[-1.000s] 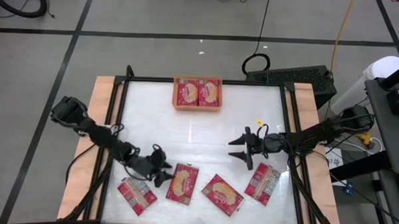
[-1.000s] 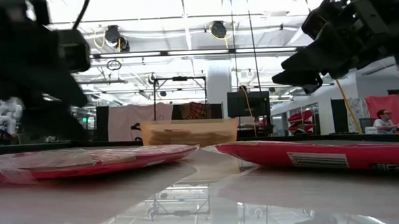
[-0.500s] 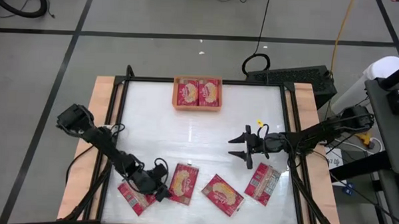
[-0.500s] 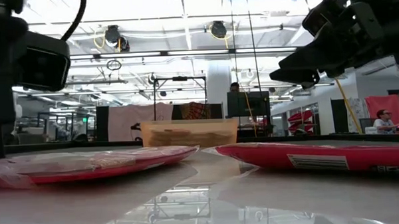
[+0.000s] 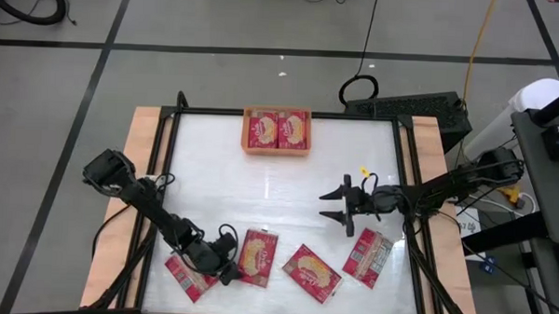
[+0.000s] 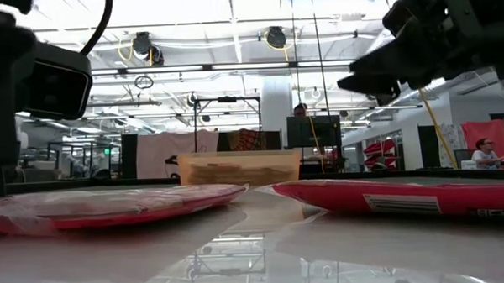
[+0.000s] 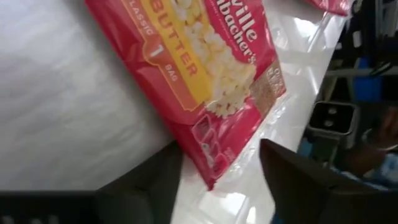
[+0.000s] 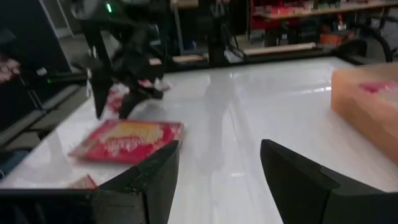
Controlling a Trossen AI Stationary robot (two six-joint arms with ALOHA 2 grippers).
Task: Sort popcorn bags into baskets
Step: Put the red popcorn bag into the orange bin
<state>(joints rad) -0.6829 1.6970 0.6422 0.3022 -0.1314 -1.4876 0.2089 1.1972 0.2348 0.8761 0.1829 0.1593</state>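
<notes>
Your left arm reaches low along the desk's (image 5: 214, 155) near-left side, elbow bent, wrist close to the surface. Left pincer (image 5: 227, 267) is down at the near edge of a bag (image 5: 256, 257); in the left wrist view its fingers (image 7: 298, 180) stand partly apart astride that bag's corner (image 7: 211, 168), but you cannot tell if they grip it.

Your right arm comes in from the right edge, held level above the desk. Right pincer (image 5: 334, 204) hangs mid-right, fingers spread, holding nothing.

Four bags lie along the near edge: far left (image 5: 188, 275), second (image 5: 256, 257), third (image 5: 312, 273), right (image 5: 367, 257). Tray (image 5: 276, 151) sits at the far edge, centre, with two bags (image 5: 264, 130) side by side inside.
</notes>
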